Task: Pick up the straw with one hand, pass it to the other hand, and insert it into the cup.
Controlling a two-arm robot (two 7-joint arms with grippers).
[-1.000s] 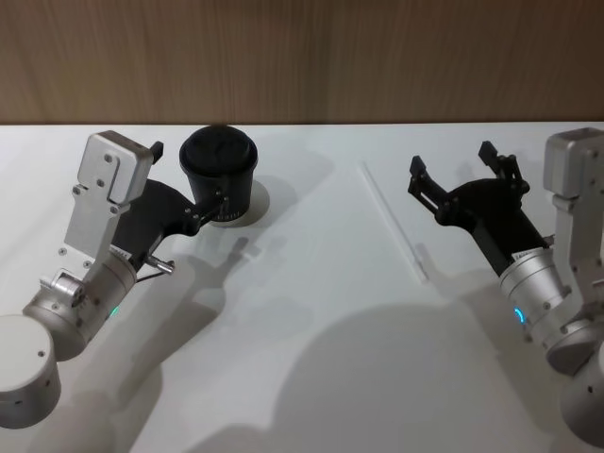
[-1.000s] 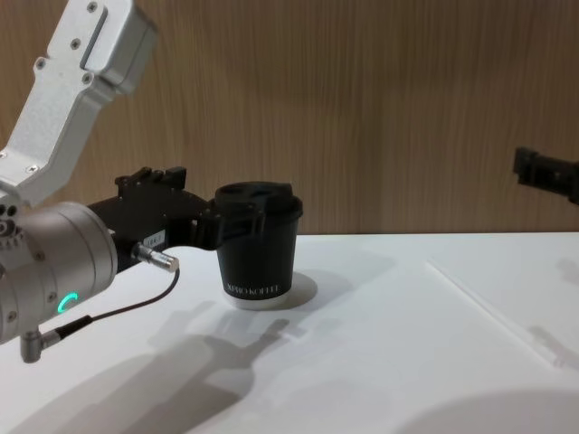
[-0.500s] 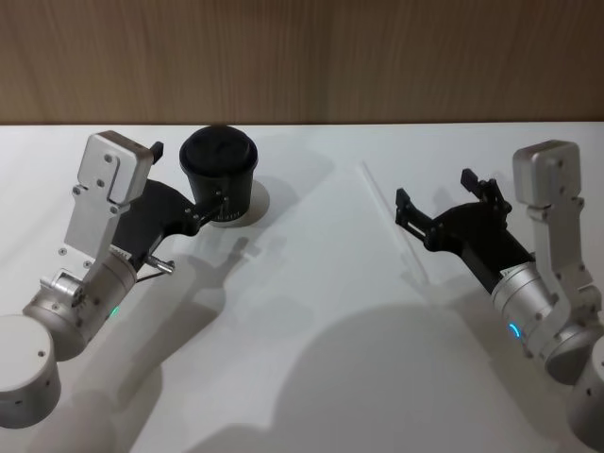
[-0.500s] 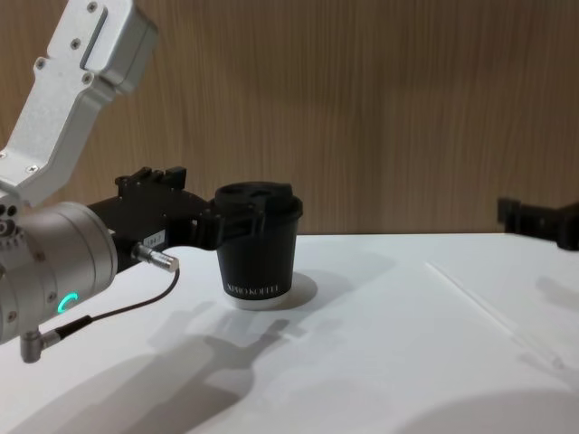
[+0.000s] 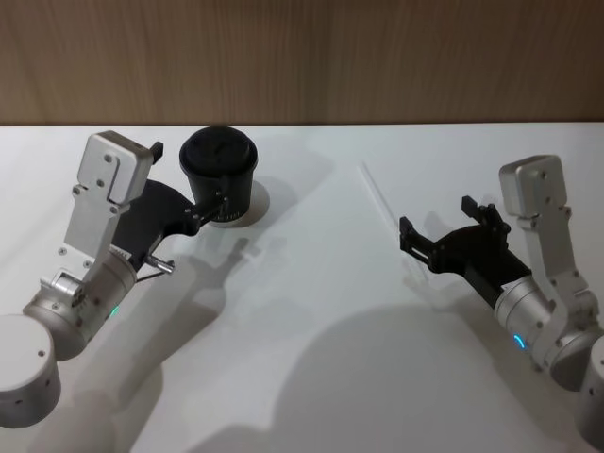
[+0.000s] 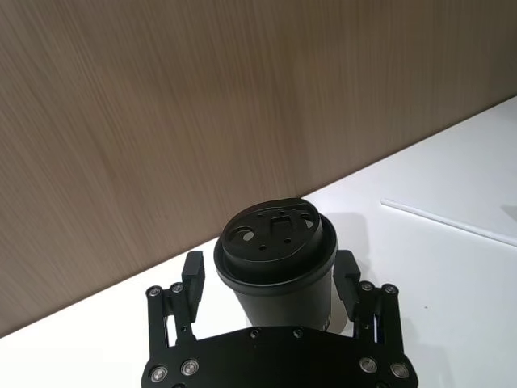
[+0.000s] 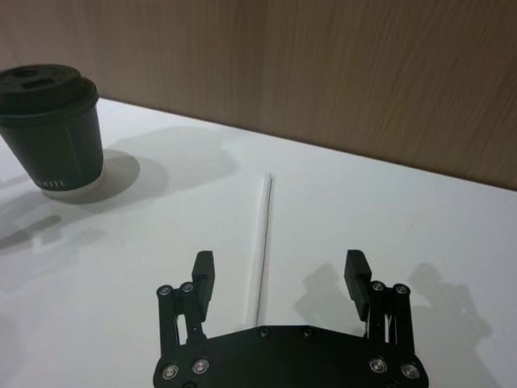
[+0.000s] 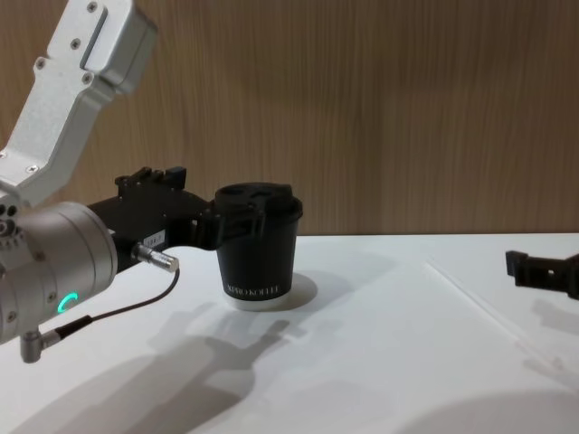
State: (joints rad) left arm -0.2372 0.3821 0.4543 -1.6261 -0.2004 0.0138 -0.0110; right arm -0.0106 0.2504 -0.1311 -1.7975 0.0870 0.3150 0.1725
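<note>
My left gripper (image 5: 187,177) is bracketing the cup (image 5: 219,170), jaws apart and not pressing. Right of it, the straw (image 5: 377,193) is lying flat on the table (image 5: 302,330). It looks light, slippery and crushable, so I am aiming mid-length. My right gripper (image 5: 437,219) is hovering over it, jaws wide, holding nothing.
</note>
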